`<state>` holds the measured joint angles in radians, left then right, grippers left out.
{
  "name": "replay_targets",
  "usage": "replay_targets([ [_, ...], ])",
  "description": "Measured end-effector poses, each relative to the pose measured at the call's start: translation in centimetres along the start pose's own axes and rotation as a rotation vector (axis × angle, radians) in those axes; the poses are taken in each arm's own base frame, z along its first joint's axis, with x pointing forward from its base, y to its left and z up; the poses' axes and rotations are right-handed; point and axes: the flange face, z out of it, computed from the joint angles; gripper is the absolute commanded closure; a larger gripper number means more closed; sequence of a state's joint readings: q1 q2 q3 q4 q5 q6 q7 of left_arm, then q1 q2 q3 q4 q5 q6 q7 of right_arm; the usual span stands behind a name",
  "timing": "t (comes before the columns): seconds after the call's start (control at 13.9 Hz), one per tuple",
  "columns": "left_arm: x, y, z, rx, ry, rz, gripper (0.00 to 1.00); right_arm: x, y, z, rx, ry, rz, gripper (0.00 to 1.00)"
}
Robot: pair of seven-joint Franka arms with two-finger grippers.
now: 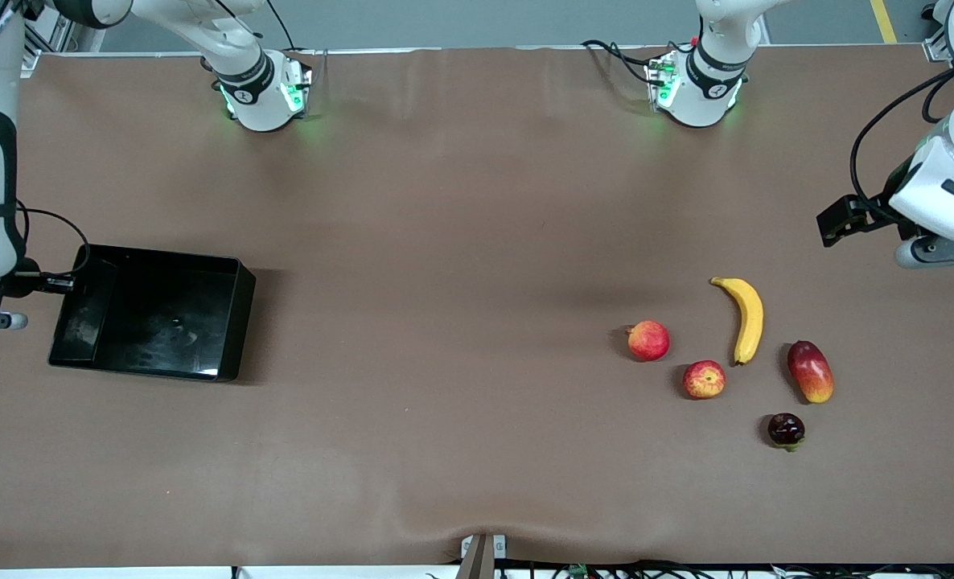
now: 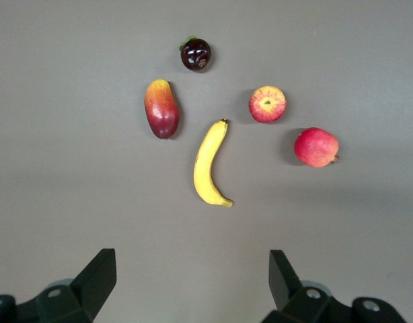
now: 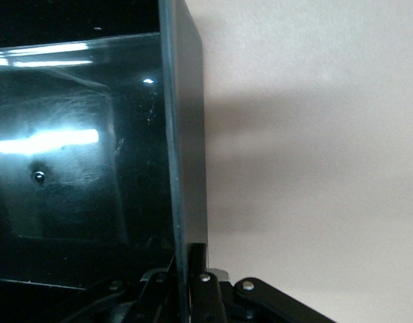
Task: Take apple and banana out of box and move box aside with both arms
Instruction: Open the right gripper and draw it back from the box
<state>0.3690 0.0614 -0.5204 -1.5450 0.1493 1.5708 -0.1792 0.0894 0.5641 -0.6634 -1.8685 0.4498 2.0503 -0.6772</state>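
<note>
Right pincer (image 3: pixel 186 272): pinching the box wall at the right arm's end of the worktop (image 1: pixel 445 241), clamped tight on the rim.
Box (image 1: pixel 155 310): empty, the landmark here, flat on the worktop.
Apple (image 1: pixel 704 379): out, well apart from the box, toward the left arm's end.
Banana (image 1: pixel 746 318): out too, just beside the apple.
Left pincer (image 2: pixel 193 282): spread wide, empty, over the fruit cluster.
Progress: fruit done; box looks aside, only letting go seems left.
</note>
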Motion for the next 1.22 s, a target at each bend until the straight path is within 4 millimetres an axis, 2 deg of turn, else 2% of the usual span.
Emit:
replay_targets([
  [0.07,-0.2,0.2,-0.3,-0.002,0.003,0.003,0.00,0.0,0.1,0.2,-0.001,-0.003,-0.012,0.00],
  [0.22,-0.5,0.8,-0.8,-0.003,0.009,0.010,0.00,0.4,-0.1,-0.7,-0.006,0.014,-0.047,0.00],
  [0.29,-0.7,1.2,-0.9,-0.001,0.010,0.017,0.00,0.9,-0.2,-1.8,-0.010,0.032,-0.061,0.00],
  [0.43,-1.1,1.9,-1.1,0.007,0.007,0.026,0.00,2.1,-1.3,-5.7,0.002,0.060,-0.097,0.00],
  [0.57,-1.5,2.4,-1.3,0.011,0.002,0.031,0.00,3.1,-3.4,-10.4,0.032,0.072,-0.148,0.00],
  [0.72,-2.0,2.7,-1.2,-0.004,-0.007,0.033,0.00,3.1,-5.9,-14.1,0.073,0.060,-0.194,0.00],
  [0.86,-2.5,2.4,-1.2,-0.022,-0.013,0.024,0.00,2.9,-8.8,-16.3,0.093,0.060,-0.212,0.00],
  [1.08,-3.4,1.6,-1.6,-0.046,-0.015,0.004,0.00,2.8,-12.7,-17.9,0.081,0.052,-0.238,0.00],
  [1.22,-3.7,0.6,-1.7,-0.063,-0.016,-0.017,0.00,2.5,-16.0,-19.5,0.057,0.043,-0.233,0.00],
])
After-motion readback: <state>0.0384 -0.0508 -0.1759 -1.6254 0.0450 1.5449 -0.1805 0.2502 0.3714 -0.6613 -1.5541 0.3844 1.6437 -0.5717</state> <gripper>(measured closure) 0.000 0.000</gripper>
